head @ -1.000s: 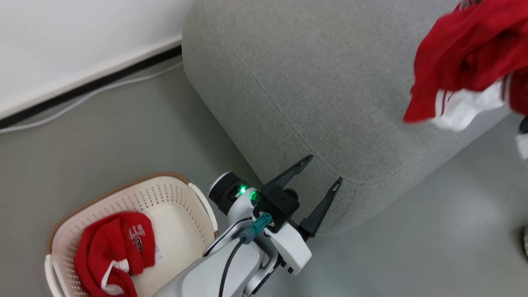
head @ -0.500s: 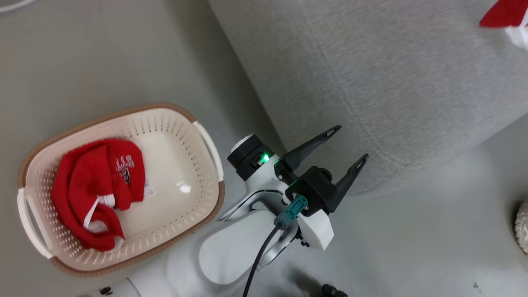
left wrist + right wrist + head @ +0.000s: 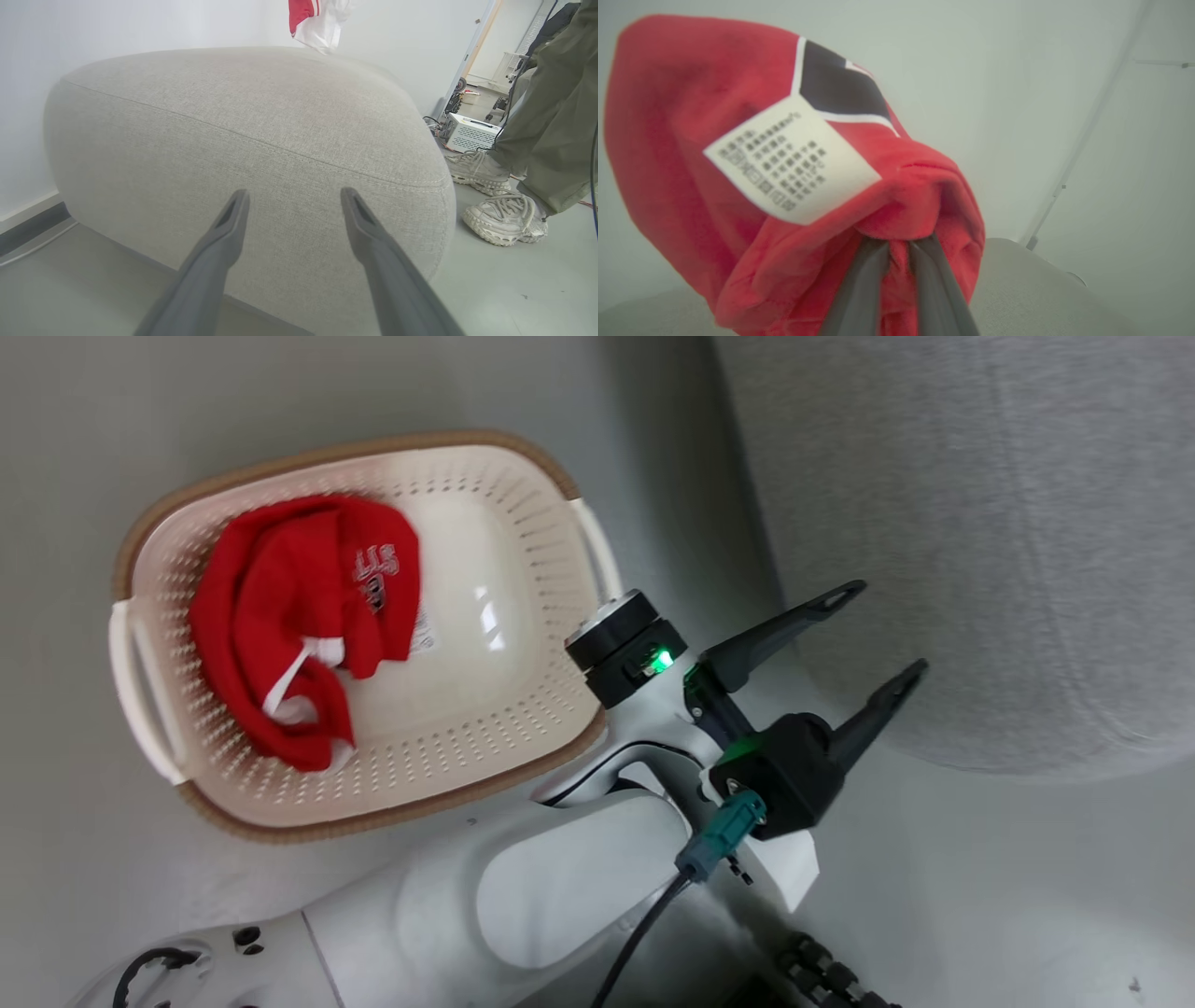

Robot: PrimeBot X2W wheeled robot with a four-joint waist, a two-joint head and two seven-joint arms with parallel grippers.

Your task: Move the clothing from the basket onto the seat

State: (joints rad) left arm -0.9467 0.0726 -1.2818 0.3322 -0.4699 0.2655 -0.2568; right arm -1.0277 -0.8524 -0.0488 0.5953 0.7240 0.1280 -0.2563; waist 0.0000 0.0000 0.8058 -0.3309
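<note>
One basket (image 3: 448, 775) sits on the floor (image 3: 84, 896) at the left. It holds one red jersey (image 3: 289, 607), bunched against its left side with white trim and lettering showing. Just right of the basket, the left gripper (image 3: 887, 628) hangs with its two dark fingers spread wide and nothing between them. Its tips point at the near face of the one seat (image 3: 233, 116), close to it but not touching.

The second jersey (image 3: 738, 210) is pinched by the right gripper (image 3: 901, 241), whose fingers are nearly closed on the fabric. A white tag (image 3: 794, 158) faces the camera, and the seat's grey top lies below. That makes two jerseys: one in the basket and one held over the seat.

At the far right, a person's two pale sneakers (image 3: 504, 219) and olive trouser legs (image 3: 551, 93) stand beside the seat. The floor is smooth grey. A white wall (image 3: 117, 28) with dark skirting (image 3: 28, 224) runs behind the seat, and one white box (image 3: 472, 133) sits farther back.
</note>
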